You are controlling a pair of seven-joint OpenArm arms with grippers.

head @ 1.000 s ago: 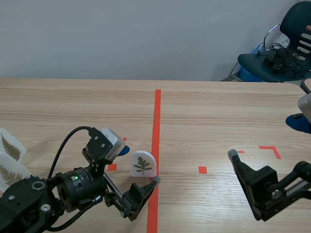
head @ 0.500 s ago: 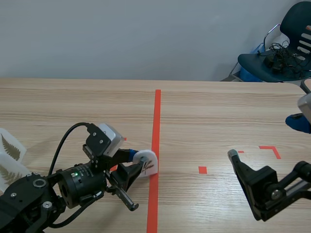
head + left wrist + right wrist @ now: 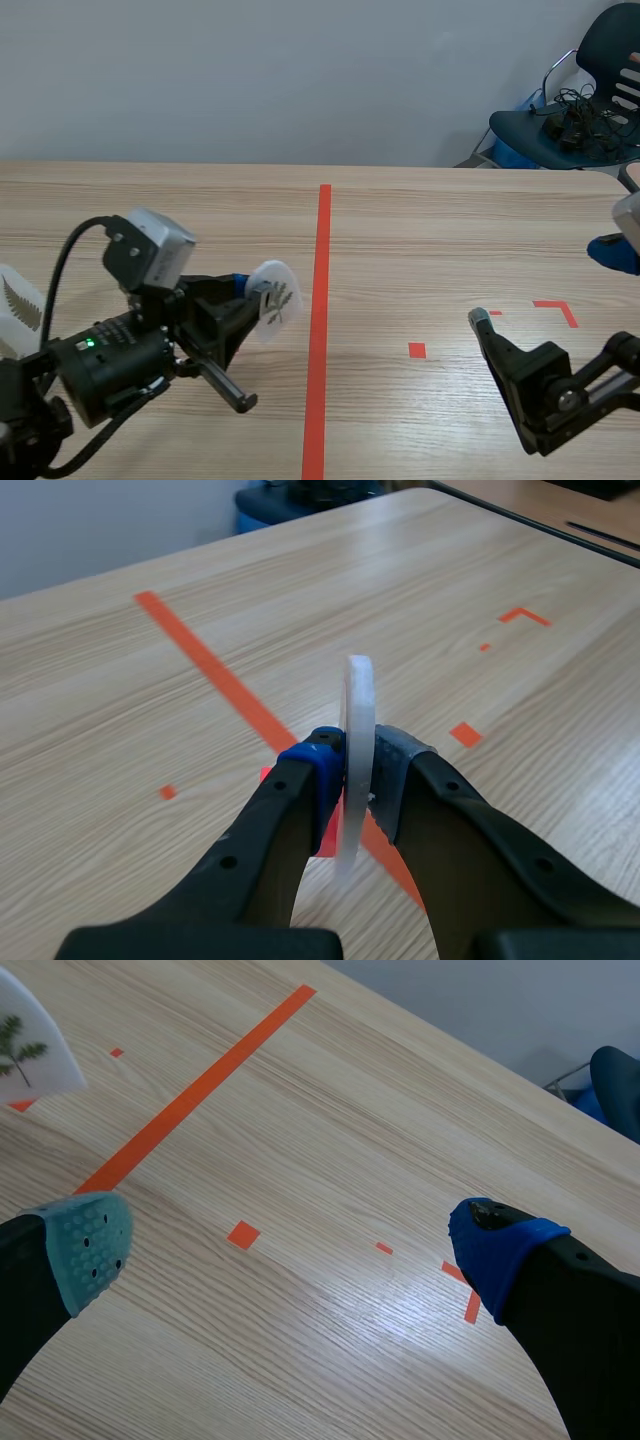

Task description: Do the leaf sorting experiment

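Left claw [image 3: 255,300], scene view: clamped on a white leaf card [image 3: 272,300], apparently clear of the table [image 3: 420,230]. A second leaf card [image 3: 20,300] lies well to its left.

Left wrist view: I see the card edge-on between both pads.

Right wrist view: right claw [image 3: 290,1240] wide open, empty.

I judge the step to be carrying. The next move calls for placing the card with its matching group and releasing.

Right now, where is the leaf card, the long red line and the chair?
leaf card [image 3: 277,277]: scene view, on its white face, just above the printed leaf.
red line [image 3: 324,240]: scene view, partway along the tape.
chair [image 3: 598,45]: scene view, on its backrest.
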